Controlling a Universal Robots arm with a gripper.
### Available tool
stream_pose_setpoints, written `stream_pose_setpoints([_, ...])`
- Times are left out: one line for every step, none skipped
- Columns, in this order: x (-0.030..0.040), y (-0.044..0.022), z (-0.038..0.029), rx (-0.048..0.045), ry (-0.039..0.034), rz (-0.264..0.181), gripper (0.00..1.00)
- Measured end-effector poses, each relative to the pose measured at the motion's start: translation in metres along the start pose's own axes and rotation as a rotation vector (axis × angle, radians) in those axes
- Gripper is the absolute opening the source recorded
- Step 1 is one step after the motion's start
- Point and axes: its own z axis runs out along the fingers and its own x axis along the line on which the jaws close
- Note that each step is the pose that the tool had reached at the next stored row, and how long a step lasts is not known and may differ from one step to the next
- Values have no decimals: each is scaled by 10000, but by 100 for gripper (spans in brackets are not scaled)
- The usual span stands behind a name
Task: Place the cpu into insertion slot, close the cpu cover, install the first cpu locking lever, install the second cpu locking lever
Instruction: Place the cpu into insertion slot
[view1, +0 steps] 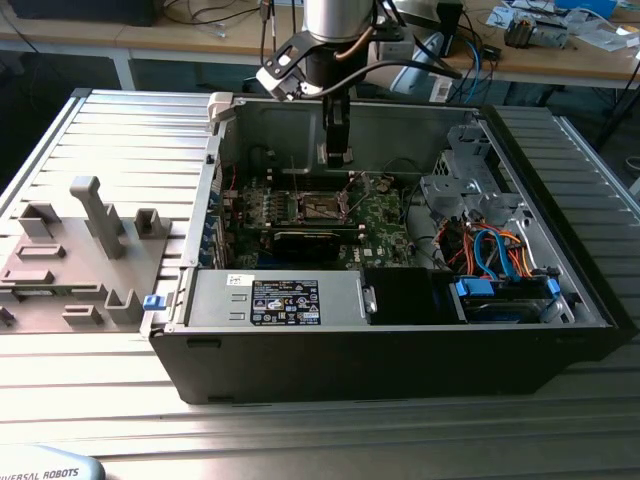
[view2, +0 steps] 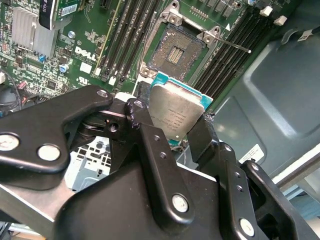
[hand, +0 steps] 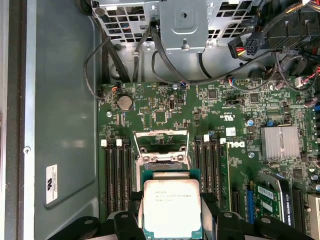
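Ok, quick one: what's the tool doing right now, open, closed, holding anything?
Tool: closed on the cpu, gripping it by two opposite edges; not yet in the insertion slot.

cpu (view2: 177, 112) in claw (view2: 175, 131), near insertion slot (view2: 175, 50)

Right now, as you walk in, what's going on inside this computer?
The robot arm's gripper holds the cpu by its edges over the green motherboard inside the open computer case. The insertion slot close by lies bare, with nothing seated in it. So the cpu is not yet placed.
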Motion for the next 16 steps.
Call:
stream_pose_setpoints([0, 0, 2, 0, 0, 0, 54])
stream_pose_setpoints([0, 0, 4, 0, 0, 0, 54])
stream_pose_setpoints([0, -1, 6, 0, 0, 0, 54])
stream_pose_setpoints([0, -1, 8, 0, 0, 0, 54])
stream_pose_setpoints([0, -1, 9, 0, 0, 0, 54])
stream_pose_setpoints([0, -1, 10, 0, 0, 0, 54])
stream_pose_setpoints([0, -1, 13, 0, 0, 0, 54])
stream_pose_setpoints([0, -1, 14, 0, 0, 0, 54])
stream_pose_setpoints([0, -1, 15, 0, 0, 0, 54])
stream_pose_setpoints([0, -1, 17, 0, 0, 0, 54])
stream_pose_setpoints([0, -1, 18, 0, 0, 0, 54])
stream_pose_setpoints([0, -2, 20, 0, 0, 0, 54])
stream_pose_setpoints([0, -2, 21, 0, 0, 0, 54])
stream_pose_setpoints([0, -2, 23, 0, 0, 0, 54])
stream_pose_setpoints([0, -2, 24, -1, 1, 0, 54])
stream_pose_setpoints([0, -2, 27, 0, 1, 0, 54])
